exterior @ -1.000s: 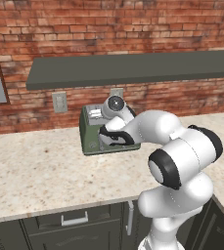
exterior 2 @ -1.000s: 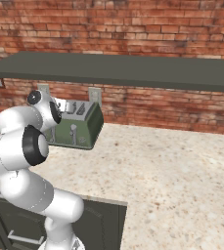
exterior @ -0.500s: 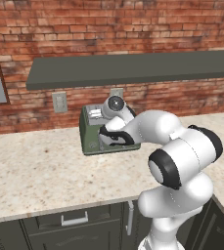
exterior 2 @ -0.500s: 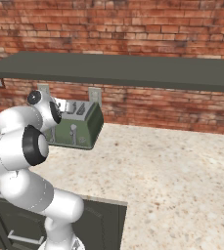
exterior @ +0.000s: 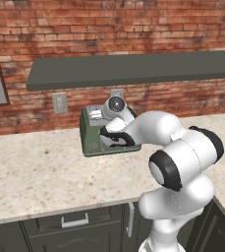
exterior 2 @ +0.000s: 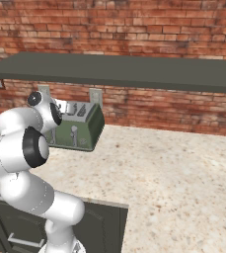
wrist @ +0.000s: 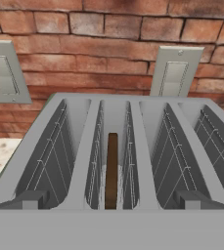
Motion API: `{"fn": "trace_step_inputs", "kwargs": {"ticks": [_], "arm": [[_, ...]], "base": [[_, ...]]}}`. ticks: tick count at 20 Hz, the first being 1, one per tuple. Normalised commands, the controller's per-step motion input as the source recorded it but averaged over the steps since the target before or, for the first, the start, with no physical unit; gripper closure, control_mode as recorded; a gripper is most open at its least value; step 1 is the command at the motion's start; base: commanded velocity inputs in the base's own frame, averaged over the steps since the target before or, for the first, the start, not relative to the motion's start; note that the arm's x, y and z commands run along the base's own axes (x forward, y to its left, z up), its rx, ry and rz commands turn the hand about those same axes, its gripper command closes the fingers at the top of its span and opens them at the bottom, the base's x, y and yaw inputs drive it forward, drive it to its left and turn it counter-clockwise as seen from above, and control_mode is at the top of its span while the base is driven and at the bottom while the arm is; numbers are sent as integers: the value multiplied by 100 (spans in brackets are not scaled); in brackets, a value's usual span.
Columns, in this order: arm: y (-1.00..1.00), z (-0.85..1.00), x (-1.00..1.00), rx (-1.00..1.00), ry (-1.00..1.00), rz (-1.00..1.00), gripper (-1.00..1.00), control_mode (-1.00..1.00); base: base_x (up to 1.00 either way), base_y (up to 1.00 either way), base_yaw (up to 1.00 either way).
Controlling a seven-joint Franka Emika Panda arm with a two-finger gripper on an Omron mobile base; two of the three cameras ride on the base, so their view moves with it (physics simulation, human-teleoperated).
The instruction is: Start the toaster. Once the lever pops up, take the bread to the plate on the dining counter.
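The sage-green toaster (exterior: 91,137) stands on the counter against the brick wall, and its front with a silver lever (exterior 2: 74,133) shows in the right base view. In the hand view I look down into its slots (wrist: 113,146). The bread (wrist: 112,171), a dark brown slice seen edge-on, sits deep in the second slot from the left. My gripper (wrist: 111,200) hangs just above the toaster's near edge, open, its fingertips (wrist: 29,199) wide apart with nothing between them. The plate and the dining counter are out of view.
A beige speckled counter (exterior: 40,172) runs left and right of the toaster. A dark shelf (exterior: 133,69) overhangs it. Two wall outlets (wrist: 174,73) sit on the brick wall behind. Dark cabinet drawers (exterior: 70,224) lie below the counter edge.
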Motion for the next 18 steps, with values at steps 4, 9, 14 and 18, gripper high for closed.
{"fn": "trace_step_inputs", "kwargs": {"ticks": [4,9,14,18], "arm": [[0,0,0,0,0,0,-100,-100],[0,0,0,0,0,0,-100,-100],[0,0,0,0,0,0,-100,-100],[0,0,0,0,0,0,-100,-100]], "base": [[0,0,0],[0,0,0],[0,0,0],[0,0,0]]}}
